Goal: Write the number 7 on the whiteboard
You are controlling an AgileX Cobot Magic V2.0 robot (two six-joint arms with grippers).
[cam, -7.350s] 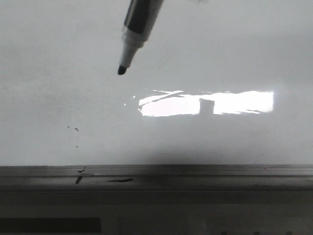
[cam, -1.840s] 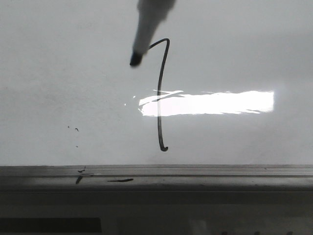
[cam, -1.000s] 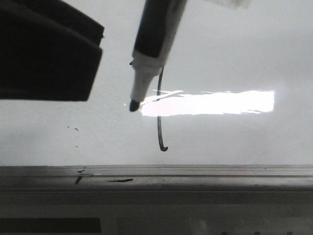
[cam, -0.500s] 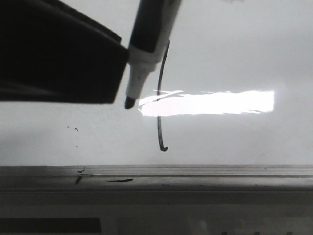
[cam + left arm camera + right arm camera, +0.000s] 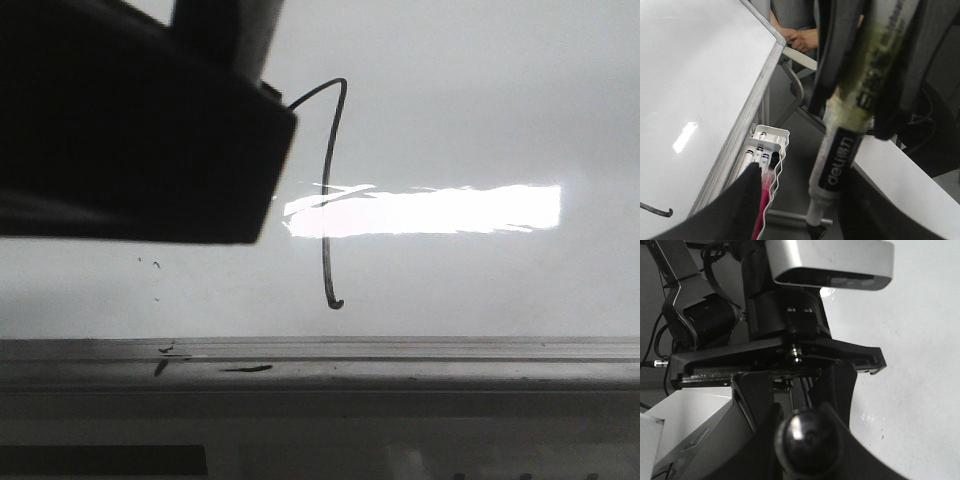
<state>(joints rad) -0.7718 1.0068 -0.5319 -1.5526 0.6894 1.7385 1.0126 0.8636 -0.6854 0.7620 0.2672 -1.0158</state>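
The number 7 (image 5: 327, 200) is a thin black line on the whiteboard (image 5: 480, 110), with a hook at its lower end. My right gripper (image 5: 807, 436) is shut on the marker (image 5: 840, 155). Its round black rear end faces the right wrist camera. My left gripper (image 5: 800, 200) is open, and the marker's black tip (image 5: 816, 232) hangs between its spread fingers, nearer one of them. In the front view the left gripper (image 5: 130, 140) is a big dark block at the upper left. It hides most of the marker (image 5: 250, 30).
A grey metal ledge (image 5: 400, 360) runs along the board's edge and carries dark dashes (image 5: 245, 368). Small smudges (image 5: 157, 265) mark the board. A white tray (image 5: 785, 135) holding several markers sits below the board's edge. A person's hands (image 5: 800, 37) show beyond the board.
The 7 has been drawn since the earliest frame. The marker has lifted off the board. The dark left gripper has slid in from the left and now covers the marker's tip.
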